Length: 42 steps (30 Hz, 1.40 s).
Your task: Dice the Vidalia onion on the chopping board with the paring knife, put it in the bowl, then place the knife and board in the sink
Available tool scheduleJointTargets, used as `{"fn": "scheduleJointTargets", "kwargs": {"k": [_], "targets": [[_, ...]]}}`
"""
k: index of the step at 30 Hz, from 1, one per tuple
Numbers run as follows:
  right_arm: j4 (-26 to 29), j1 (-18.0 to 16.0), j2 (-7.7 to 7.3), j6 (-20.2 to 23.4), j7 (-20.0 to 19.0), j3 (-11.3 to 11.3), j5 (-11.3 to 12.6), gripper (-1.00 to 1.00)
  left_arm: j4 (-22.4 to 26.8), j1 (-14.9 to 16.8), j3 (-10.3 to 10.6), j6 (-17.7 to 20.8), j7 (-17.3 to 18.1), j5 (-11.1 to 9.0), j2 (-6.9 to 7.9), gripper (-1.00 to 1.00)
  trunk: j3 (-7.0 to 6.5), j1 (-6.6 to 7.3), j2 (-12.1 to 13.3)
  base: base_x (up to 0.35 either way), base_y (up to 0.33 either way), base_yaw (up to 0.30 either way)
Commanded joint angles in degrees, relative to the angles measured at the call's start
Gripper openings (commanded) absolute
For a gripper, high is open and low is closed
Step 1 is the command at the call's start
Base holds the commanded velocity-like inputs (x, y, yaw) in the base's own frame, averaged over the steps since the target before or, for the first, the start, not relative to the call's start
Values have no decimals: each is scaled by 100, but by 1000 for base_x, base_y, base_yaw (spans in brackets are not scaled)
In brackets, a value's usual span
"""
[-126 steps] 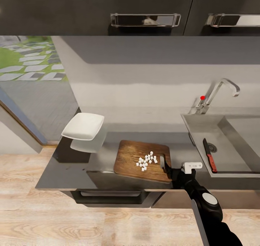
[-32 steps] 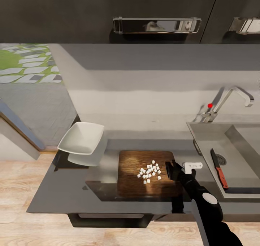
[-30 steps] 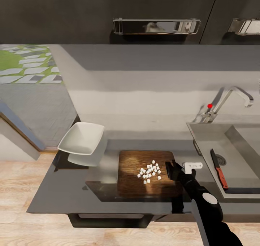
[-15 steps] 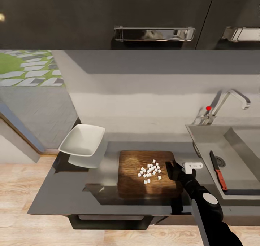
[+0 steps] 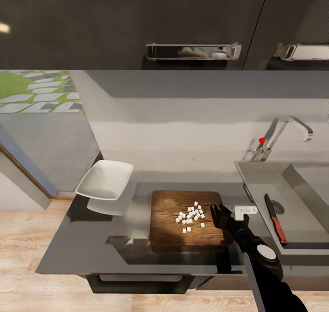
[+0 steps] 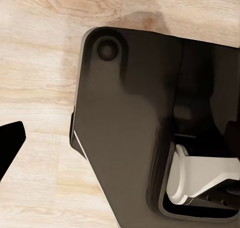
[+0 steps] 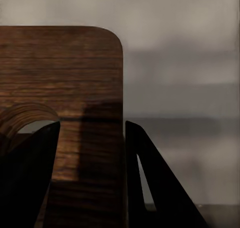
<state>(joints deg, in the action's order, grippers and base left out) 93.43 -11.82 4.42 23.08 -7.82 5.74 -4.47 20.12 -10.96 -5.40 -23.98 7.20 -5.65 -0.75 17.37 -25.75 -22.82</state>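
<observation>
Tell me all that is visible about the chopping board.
The chopping board is a dark brown wooden rectangle with rounded corners and visible grain. It is held just above the grey countertop, left of the sink. Small white onion dice sit on it. The right tool straddles its right edge.

The right arm [image 5: 267, 275] is glossy black, built of rounded segments, with a pale grey disc cap [image 5: 266, 252] set on one joint. Just beyond that cap, a small white bracket [image 5: 243, 210] with tiny holes juts from the wrist. The right gripper [image 5: 218, 212] has black, tapered fingers [image 7: 30, 173]. The base [image 6: 145, 118] is dark and glossy, with a white moulded part [image 6: 200, 180].
</observation>
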Motion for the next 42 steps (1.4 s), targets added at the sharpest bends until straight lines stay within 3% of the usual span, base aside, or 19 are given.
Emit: {"fn": "scheduleJointTargets", "kwargs": {"k": [1,42], "targets": [[9,-4,6,30,-50,15,-45,-100,9,-3,-31,8,61,-59,-4,100,0,-4,-10,0,0,0],[9,-4,-8,37,183,24,-54,-100,9,-3,-31,8,61,-59,-1,100,-368,-4,-10,0,0,0]]}}
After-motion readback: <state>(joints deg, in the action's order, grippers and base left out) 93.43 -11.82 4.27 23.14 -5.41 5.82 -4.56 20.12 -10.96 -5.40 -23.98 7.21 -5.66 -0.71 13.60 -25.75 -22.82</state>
